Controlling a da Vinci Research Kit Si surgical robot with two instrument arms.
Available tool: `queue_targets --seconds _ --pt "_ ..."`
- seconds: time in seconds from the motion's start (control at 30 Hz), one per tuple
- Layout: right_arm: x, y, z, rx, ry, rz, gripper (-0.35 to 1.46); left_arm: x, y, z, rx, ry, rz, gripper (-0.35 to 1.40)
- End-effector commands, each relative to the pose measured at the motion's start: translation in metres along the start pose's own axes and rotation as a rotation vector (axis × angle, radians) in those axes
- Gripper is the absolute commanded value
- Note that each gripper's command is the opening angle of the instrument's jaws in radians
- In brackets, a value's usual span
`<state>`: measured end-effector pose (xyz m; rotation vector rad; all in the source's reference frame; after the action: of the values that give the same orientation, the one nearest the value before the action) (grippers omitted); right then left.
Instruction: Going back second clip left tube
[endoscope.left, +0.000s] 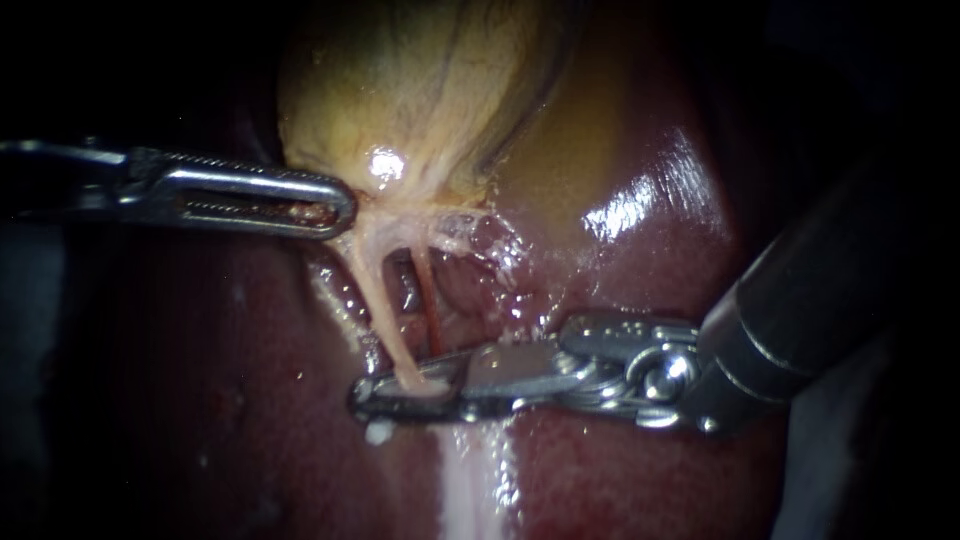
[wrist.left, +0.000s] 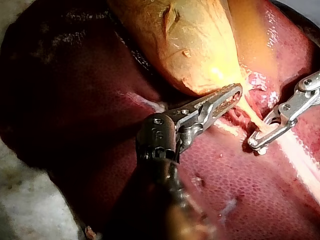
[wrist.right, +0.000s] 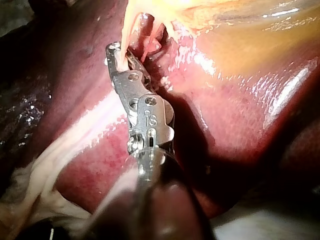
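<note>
Left instrument: enters from the frame's left edge, its shaft lost in darkness; the slotted jaws are clamped together on tissue at the gallbladder's lower end.
Left tube: pale strand running from that tissue down to lower centre, with a thinner red tube just right of it.
Right instrument: shaft cut off at the right edge; the jaws pinch narrowly on the Left tube's lower end and leave it visible between them.
Liver: glossy, and dark at far left.
</note>
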<state>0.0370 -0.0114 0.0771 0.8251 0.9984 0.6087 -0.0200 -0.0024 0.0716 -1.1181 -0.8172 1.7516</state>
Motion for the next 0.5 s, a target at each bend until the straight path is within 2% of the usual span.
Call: queue_targets --seconds 0.03,0.3,0.33,0.43,0.5 --pt "-0.0001 0.0 0.0 -0.002 -0.002 0.0 -0.35 0.0 0.0 0.0 0.0 0.0 0.0 -0.35" --pt "-0.0001 0.0 0.0 0.001 -0.004 0.0 -0.35 0.0 0.0 -0.0001 0.0 0.0 0.0 -0.35" --pt "-0.0001 0.0 0.0 0.009 0.006 -0.001 -0.22 0.0 0.0 -0.0001 0.0 0.0 0.0 -0.35" --pt "0.0003 -0.0001 0.0 0.024 0.032 0.001 0.33 0.0 0.0 -0.0001 -0.001 0.0 0.0 -0.35" --pt "0.0006 -0.0002 0.0 0.02 0.044 0.002 0.42 0.0 0.0 -0.0001 -0.001 0.0 0.0 -0.35"
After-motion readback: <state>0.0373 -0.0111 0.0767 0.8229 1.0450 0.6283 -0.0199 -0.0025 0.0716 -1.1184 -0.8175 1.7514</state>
